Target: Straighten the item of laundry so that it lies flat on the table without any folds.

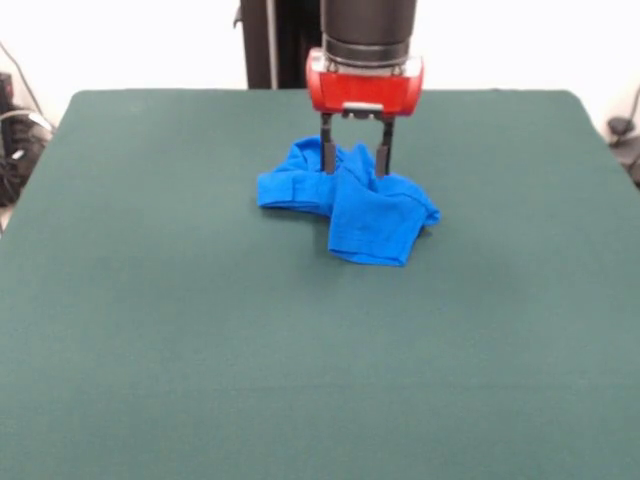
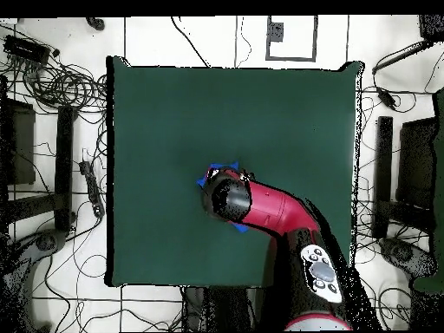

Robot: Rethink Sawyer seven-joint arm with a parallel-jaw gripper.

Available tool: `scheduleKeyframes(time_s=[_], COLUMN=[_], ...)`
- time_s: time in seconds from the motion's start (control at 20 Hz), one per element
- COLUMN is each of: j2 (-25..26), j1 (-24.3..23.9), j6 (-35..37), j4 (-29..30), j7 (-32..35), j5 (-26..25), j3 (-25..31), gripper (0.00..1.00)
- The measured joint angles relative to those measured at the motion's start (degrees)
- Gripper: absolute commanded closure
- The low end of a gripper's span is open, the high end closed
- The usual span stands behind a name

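Front view: the gripper (image 1: 356,160) stands upright over the far edge of the crumpled laundry (image 1: 350,203), jaws almost fully open, tips hovering above the folds; no cloth is pinched. The bundle spreads nearer and rightward on the table (image 1: 150,300).

Overhead view: the arm (image 2: 269,208) hides nearly all the laundry (image 2: 208,178), near the table's (image 2: 173,104) middle.

No legible text, label, brand, number or sign anywhere. The blue item of laundry (image 1: 347,196) lies crumpled — only plain fabric faces out, no print or lettering showing. The red gripper (image 1: 355,160) housing carries no readable marking. The arm's control pad (image 2: 320,270) may bear symbols — too small to read from overhead.
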Motion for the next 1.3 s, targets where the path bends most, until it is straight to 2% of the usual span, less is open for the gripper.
scheduleKeyframes(time_s=[0.7, 1.1, 1.15, 1.3], j2=[8.9, 9.6, 9.6, 9.6], j1=[-3.1, -3.3, -2.9, -2.4], j6=[-5.3, -7.3, -7.6, -7.8], j4=[-0.2, -0.2, -0.2, -0.2], j7=[0.0, 0.0, 0.0, 0.0], j5=[-4.3, -4.4, -4.4, -4.4], j3=[1.0, 1.2, 1.2, 1.1], gripper=[0.00, 0.00, 1.00, 1.00])
